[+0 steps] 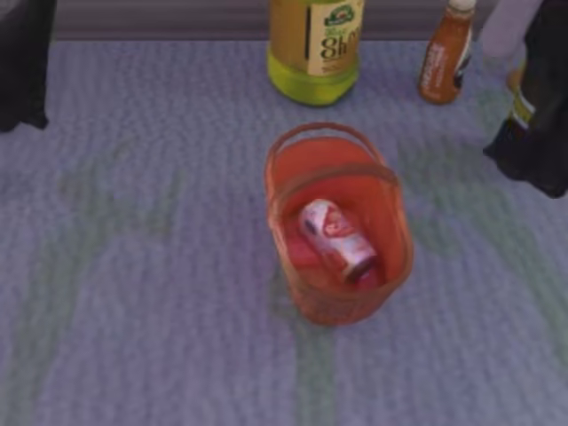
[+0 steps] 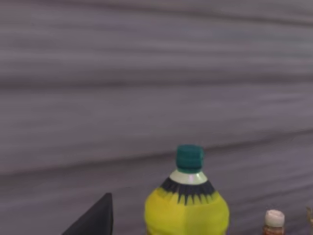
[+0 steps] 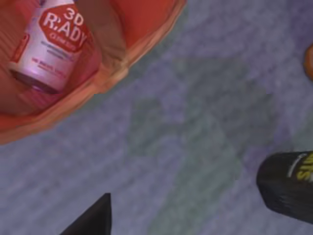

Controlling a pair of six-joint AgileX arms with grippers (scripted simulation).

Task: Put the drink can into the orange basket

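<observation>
The drink can (image 1: 340, 241) lies on its side on the floor of the orange basket (image 1: 397, 191), slanted under the arched handle and leaning toward the wall nearest the table's front, which looks like the pose of something dropped in rather than set upright; by this the task seems done. The right arm (image 1: 532, 133) is up at the table's far right edge beside the sauce bottle (image 1: 445, 55), and the left arm (image 1: 25, 62) is parked at the far left corner. Both appear clear of the basket, and I cannot tell how either gripper's fingers stand.
</observation>
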